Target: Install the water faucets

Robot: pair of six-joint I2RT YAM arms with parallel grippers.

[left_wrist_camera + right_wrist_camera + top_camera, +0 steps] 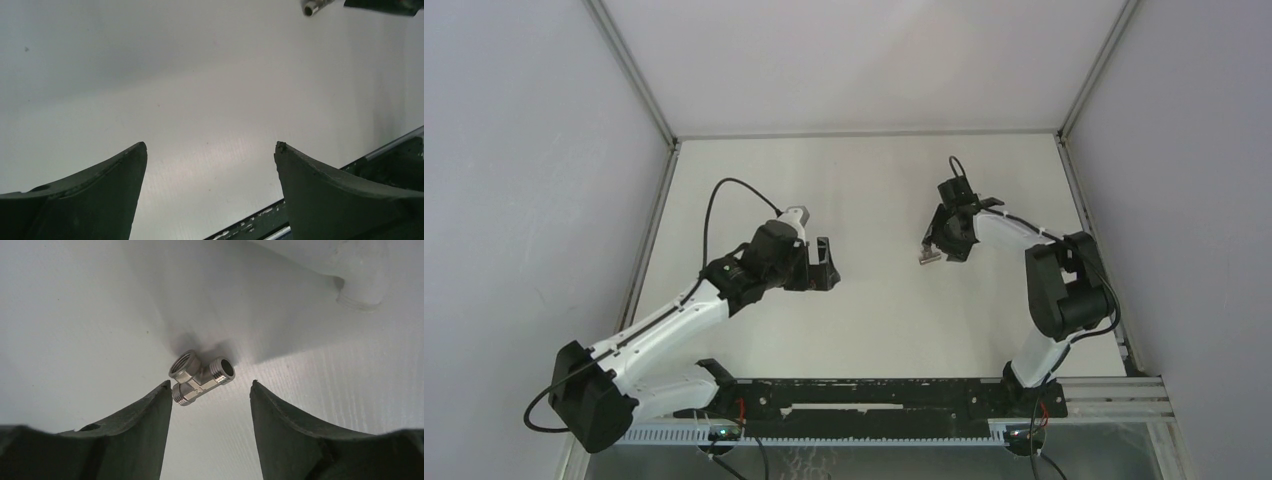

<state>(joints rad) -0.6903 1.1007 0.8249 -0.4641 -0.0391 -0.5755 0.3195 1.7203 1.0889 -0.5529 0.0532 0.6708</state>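
The grey metal T-shaped fitting (201, 377) lies on the white table just beyond my right gripper's fingertips, close to the left fingertip (162, 392). It also shows in the top view (930, 256), and its end shows at the top edge of the left wrist view (311, 7). My right gripper (210, 386) is open and empty, low over the table (940, 246). A white plastic piece with a ribbed end (359, 287), apparently the white tap, lies past the fitting at the upper right. My left gripper (210, 146) is open and empty, left of centre (827, 266).
A black rail with worn paint (874, 395) runs along the near edge of the table (874, 180) between the arm bases; it shows at the lower right of the left wrist view (380, 155). Grey walls (524, 150) enclose the table on the left, back and right.
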